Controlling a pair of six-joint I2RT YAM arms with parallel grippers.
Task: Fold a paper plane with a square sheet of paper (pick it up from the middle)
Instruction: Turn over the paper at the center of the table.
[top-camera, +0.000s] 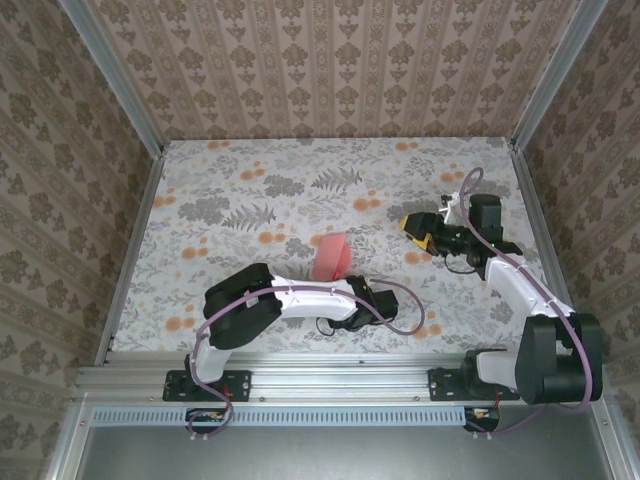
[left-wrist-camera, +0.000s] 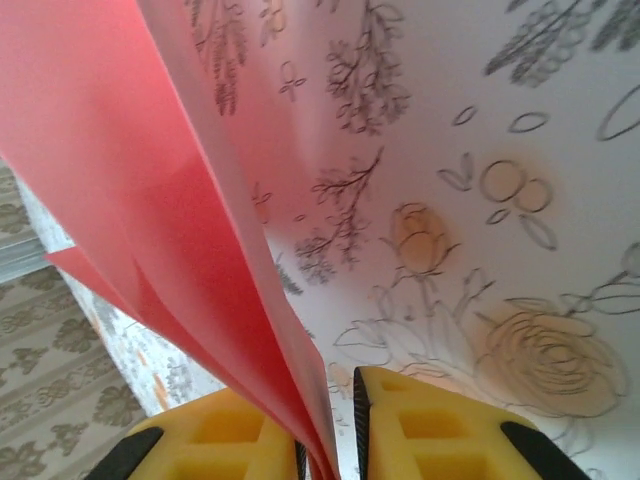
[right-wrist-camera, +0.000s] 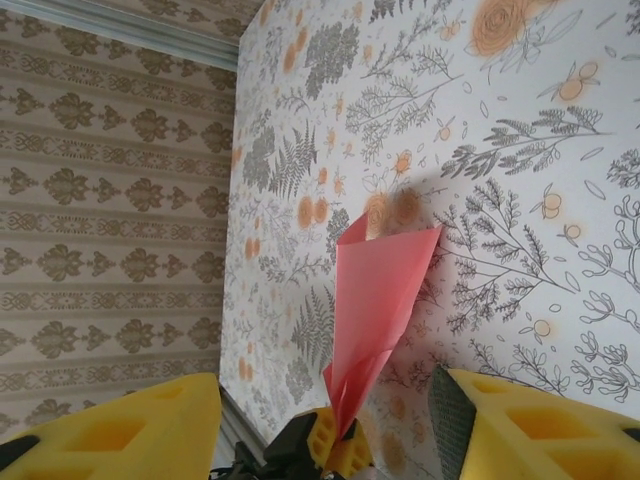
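Observation:
The salmon-pink sheet of paper (top-camera: 330, 255) is folded into a narrow wedge and stands upright on the near middle of the table. Its pointed lower end sits between the yellow fingers of my left gripper (top-camera: 345, 283). In the left wrist view the paper (left-wrist-camera: 150, 200) leans against the left finger (left-wrist-camera: 200, 440). A thin gap shows between the paper and the right pad (left-wrist-camera: 361, 420), so the left gripper (left-wrist-camera: 330, 420) is slightly open. My right gripper (top-camera: 416, 230) hangs open at the right, facing the paper (right-wrist-camera: 385, 290) from a distance, with nothing between its fingers (right-wrist-camera: 520, 430).
The flower-print cloth (top-camera: 250, 190) covers the table. Patterned walls (top-camera: 330, 60) close in the back and both sides. A metal rail (top-camera: 330, 378) runs along the near edge, where both arm bases are bolted.

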